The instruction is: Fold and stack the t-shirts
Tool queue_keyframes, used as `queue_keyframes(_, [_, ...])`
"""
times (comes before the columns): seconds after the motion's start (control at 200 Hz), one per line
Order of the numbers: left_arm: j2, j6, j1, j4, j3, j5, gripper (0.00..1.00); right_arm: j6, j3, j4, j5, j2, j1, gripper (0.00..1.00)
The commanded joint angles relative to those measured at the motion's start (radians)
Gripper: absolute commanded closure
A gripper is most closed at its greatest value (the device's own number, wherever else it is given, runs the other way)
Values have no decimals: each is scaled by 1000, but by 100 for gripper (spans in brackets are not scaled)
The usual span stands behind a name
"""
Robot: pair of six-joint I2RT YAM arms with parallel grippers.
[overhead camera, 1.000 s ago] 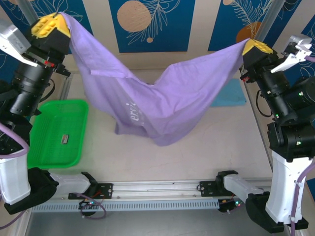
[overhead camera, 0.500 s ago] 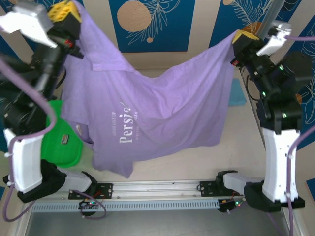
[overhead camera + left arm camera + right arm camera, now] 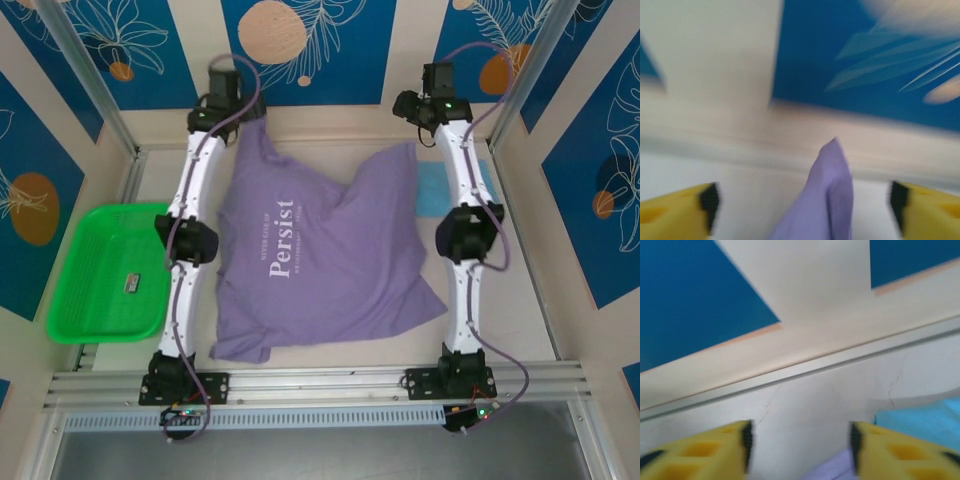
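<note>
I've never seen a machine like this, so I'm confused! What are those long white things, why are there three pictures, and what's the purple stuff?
The long white things are two robot arms, a left arm and a right arm, bolted to the near edge of a table. The big picture comes from a camera up above, looking down. The other two come from little cameras on each arm's wrist, so you see each pincer's yellow fingers up close. On the table lies a purple t-shirt with the word Persist on it, spread out but rumpled. A light blue cloth peeks out beside it, and a green tray sits on the left. The left pincer and right pincer are both open and hold nothing. A tip of the purple shirt sits between the left one's fingers, untouched.
</note>
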Motion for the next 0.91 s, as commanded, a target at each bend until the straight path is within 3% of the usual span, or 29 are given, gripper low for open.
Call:
queue_keyframes(0.0, [-213, -63, 0, -123, -148, -119, 0, 132, 121, -246, -68, -68, -46, 10])
queue_keyframes(0.095, [-415, -69, -7, -96, -480, -205, 1, 144, -455, 1, -90, -379, -46, 10])
queue_keyframes(0.16, [-529, -97, -5, -61, -698, -193, 3, 148, -721, 88, -110, -537, -39, 10])
queue_keyframes(0.29, [-676, -128, -5, -31, -1023, -128, 12, 130, -1070, 112, -175, -721, -20, 17])
queue_keyframes(0.435, [-760, -138, -8, 15, -1265, 1, 26, 155, -1355, 136, -231, -828, 8, 26])
queue_keyframes(0.525, [-758, -165, -22, 49, -1357, 99, 36, 188, -1467, 177, -278, -835, 36, 31])
queue_keyframes(0.605, [-720, -182, -61, 50, -1375, 139, 36, 244, -1522, 208, -305, -804, 60, 35])
queue_keyframes(0.705, [-665, -212, -106, 47, -1379, 113, 38, 276, -1512, 220, -303, -715, 101, 39])
queue_keyframes(0.9, [-539, -276, -106, 57, -1349, 9, 39, 332, -1356, 184, -283, -457, 138, 39])
